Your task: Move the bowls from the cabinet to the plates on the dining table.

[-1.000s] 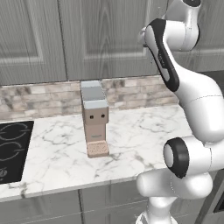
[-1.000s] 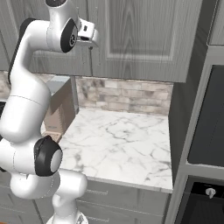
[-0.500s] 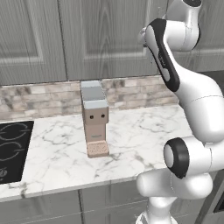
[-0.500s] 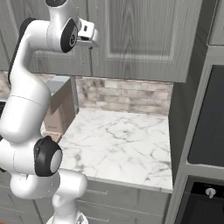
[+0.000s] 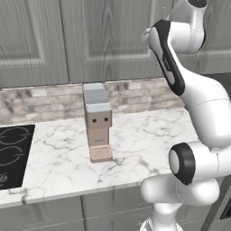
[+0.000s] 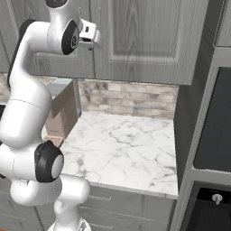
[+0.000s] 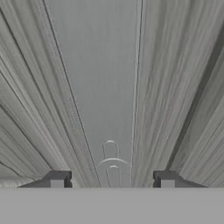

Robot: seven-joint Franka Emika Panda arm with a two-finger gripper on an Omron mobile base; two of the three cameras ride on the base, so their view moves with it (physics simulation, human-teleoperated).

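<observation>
- Grey wall cabinet [image 6: 149,40] doors are closed above a marble counter [image 5: 140,144]; the bowls, plates and dining table are out of sight, the bowls presumably behind those doors.
- Gripper [image 7: 112,180] is raised to the cabinet front, its tips standing apart on either side of a slim bar handle [image 7: 113,164] on the door panel; no contact is evident and nothing is held.
- Handling, judged: the handle is rigid, smooth and narrow, so it is best taken squarely across its bar; a glancing pinch could slip off. The door should swing stiffly on its hinge, so the pull should follow that arc.
- Bowls, judged: one wooden, one likely ceramic, both light and rigid; best held by the rim. The deeper one may chip if knocked on the shelf edge.
- Clearances: a boxy coffee machine [image 5: 98,122] stands mid-counter near the back wall, below the door and clear of its swing; a black hob [image 5: 11,155] lies at the counter's left edge; a tall oven unit [image 6: 212,113] bounds the right end.
- Open counter toward the right end leaves room for the arm.
</observation>
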